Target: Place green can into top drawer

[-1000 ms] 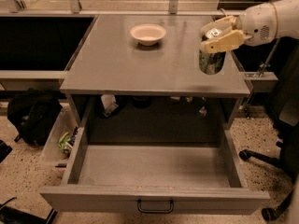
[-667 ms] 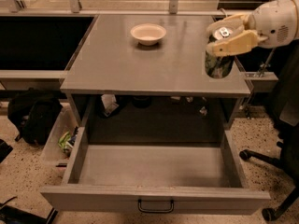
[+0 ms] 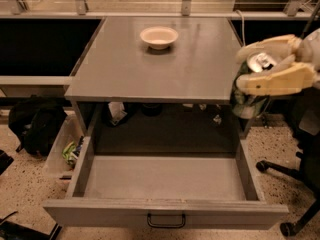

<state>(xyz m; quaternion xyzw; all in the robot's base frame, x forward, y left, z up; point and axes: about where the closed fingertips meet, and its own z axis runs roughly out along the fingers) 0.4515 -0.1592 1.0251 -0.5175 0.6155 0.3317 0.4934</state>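
Cream plastic two-finger gripper [image 3: 243, 71] clamps mottled green aluminium can [image 3: 244, 100], silver top up; shallow grey open drawer [image 3: 100, 212] below-left of jaws.

At the right edge of your frame, the cream two-finger gripper [image 3: 244, 70] clasps the small green aluminium can [image 3: 245, 101], which overlaps the right front corner of the flat grey tabletop [image 3: 150, 71]. A shallow cream bowl [image 3: 159, 36] sits upper centre. Across the bottom, the wide grey top drawer [image 3: 165, 211] stands open.
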